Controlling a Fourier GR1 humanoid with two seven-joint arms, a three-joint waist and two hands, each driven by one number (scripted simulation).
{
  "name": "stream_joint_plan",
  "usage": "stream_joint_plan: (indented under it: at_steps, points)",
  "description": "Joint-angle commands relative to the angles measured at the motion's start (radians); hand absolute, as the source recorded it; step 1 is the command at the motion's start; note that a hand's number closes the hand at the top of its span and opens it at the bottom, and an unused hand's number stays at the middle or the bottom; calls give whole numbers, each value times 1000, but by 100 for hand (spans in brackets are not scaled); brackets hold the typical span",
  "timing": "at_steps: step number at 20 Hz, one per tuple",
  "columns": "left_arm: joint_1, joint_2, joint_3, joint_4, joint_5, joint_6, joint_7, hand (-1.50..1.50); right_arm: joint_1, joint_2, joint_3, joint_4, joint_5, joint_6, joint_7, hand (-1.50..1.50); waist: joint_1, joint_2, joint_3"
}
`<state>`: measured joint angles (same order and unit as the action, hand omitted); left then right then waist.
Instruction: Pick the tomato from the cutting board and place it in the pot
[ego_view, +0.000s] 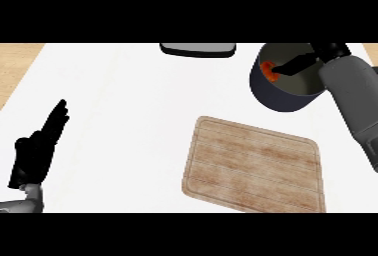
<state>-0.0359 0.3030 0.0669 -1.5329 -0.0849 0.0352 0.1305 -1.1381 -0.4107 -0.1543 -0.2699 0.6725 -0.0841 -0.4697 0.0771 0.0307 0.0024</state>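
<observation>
Nearly done: right hand (299, 62) is inside the dark grey round metal pot (284, 100), fingers straight, the red tomato (270, 71) let go, wooden cutting board (255, 165) bare; only withdrawing the hand left; left hand (37, 150) rests open at left edge.

Lighting was bright and even across the white desk (111, 125), which read almost blown out with little surface detail. No hard shadows fell beside the cutting board (255, 167); only a faint soft edge showed. The pot (284, 80) interior was shaded, its dark wall without glare. The left hand (37, 150) appeared as a near-featureless black shape. Outlines were slightly soft throughout.
</observation>
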Motion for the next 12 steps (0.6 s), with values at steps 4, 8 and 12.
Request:
stream_joint_plan:
  at_steps: [4,8,12]
  points:
    - [0,-16,-4,-18,-13,17,0,0,-30,-12,-135,31,-130,30,-152,-150,0,1,2]
    - [10,28,36,18,15,-24,-2,0,-44,-14,-276,27,-283,110,-197,-150,-17,-6,1]
    - [34,17,32,-62,20,-15,46,0,-90,-108,-312,76,-316,230,-122,-150,-8,-9,0]
